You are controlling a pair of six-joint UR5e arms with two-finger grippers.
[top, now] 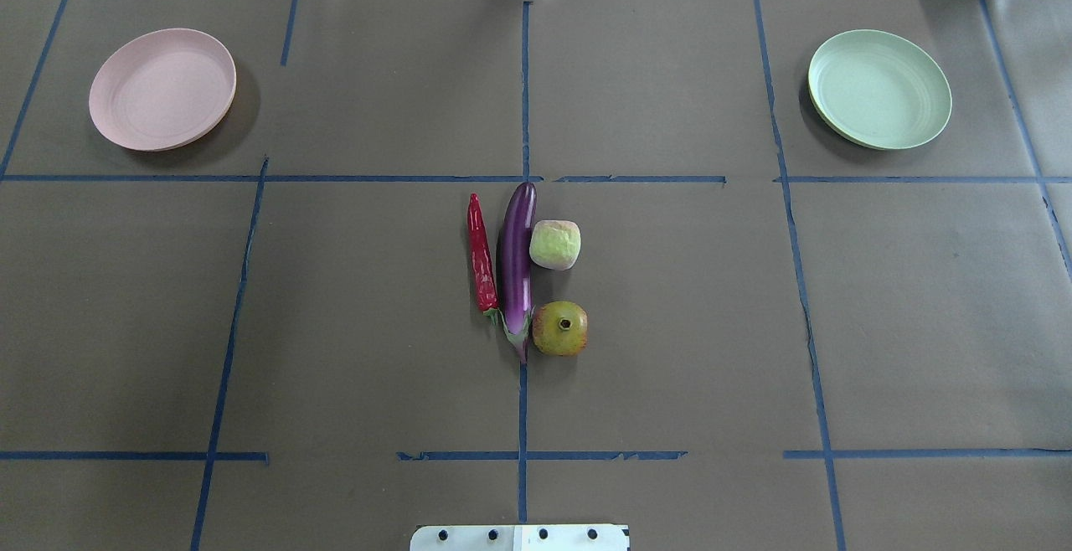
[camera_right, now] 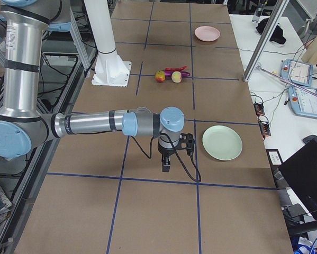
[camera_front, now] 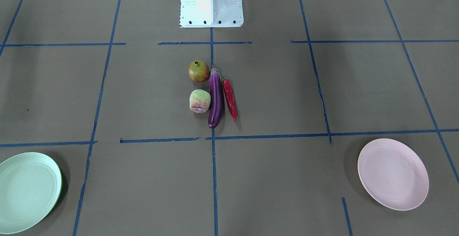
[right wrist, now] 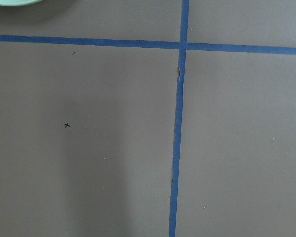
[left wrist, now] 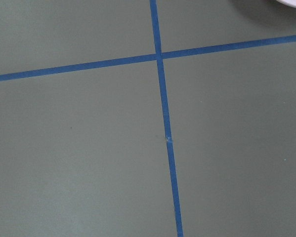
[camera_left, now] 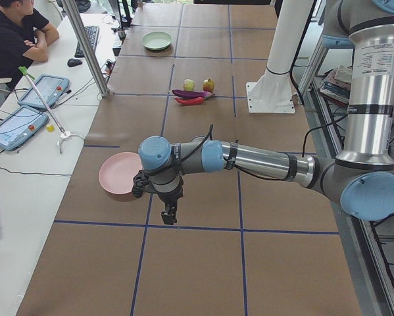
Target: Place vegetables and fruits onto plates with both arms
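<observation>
The purple eggplant [top: 517, 262] lies mid-table, with the red chili [top: 481, 254] against one side. The pale green-pink fruit [top: 555, 244] and the pomegranate-like fruit [top: 559, 328] sit on its other side. The pink plate [top: 162, 89] and the mint plate [top: 879, 89] lie empty at the far corners. My left gripper [camera_left: 168, 214] hangs above the paper beside the pink plate [camera_left: 120, 174]. My right gripper [camera_right: 166, 166] hangs beside the mint plate [camera_right: 222, 142]. Both show only in the side views, so I cannot tell if they are open or shut.
Blue tape lines [top: 523, 90] cross the brown paper. The white robot base [camera_front: 211, 3] stands at the table's near edge. An operator [camera_left: 12, 33] sits at a side table with tablets [camera_left: 16, 125]. A metal pole [camera_left: 85, 46] stands at the table's edge.
</observation>
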